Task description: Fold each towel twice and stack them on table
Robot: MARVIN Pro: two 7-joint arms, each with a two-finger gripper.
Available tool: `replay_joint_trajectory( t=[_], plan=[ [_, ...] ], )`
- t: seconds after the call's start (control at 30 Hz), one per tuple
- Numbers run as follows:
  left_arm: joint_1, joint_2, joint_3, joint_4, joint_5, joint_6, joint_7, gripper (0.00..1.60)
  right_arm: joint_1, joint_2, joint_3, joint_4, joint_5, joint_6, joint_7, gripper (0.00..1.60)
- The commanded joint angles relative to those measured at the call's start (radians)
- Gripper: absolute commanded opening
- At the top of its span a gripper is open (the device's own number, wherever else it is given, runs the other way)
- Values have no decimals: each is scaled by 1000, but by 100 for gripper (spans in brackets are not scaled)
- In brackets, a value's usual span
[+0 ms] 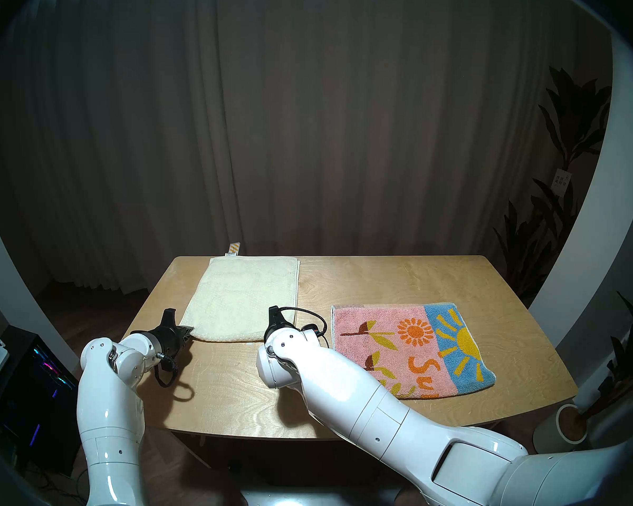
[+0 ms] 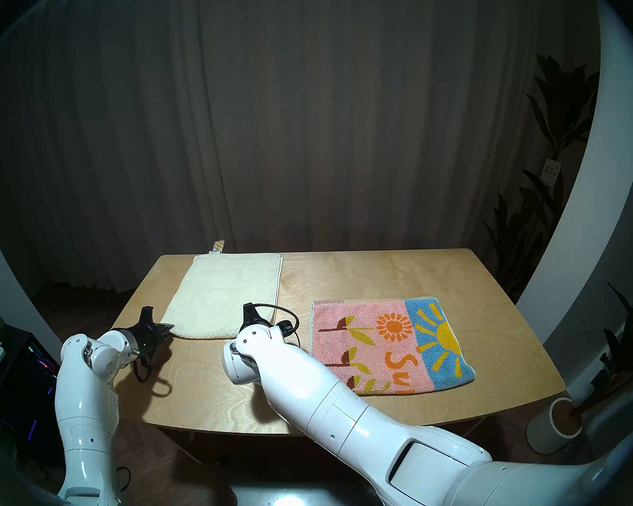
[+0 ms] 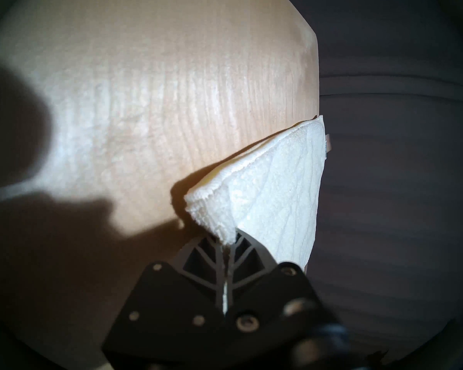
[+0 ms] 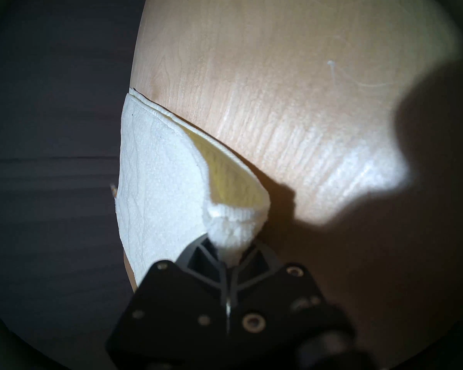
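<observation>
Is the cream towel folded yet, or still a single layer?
Folded at least once: the cream towel shows two layers parting along its side edge near the right tool. Second fold: cannot tell.

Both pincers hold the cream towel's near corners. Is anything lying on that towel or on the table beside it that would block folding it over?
Nothing visible. The cream towel has a bare top, and the table around it is bare wood. The patterned towel lies apart on the right. Left pincer and right pincer are each shut on a near corner.
</observation>
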Motion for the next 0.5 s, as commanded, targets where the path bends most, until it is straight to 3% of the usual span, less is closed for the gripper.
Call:
replay_joint_trajectory(
  t=[0.0,0.47],
  plan=[
    [80,-38,-21,-104,-23,1,17,0,-35,54,-17,-113,-13,-4,-31,0],
    [151,-78,-53,-206,-45,11,38,0,-95,151,-57,-291,-36,-16,-123,0]
  ],
)
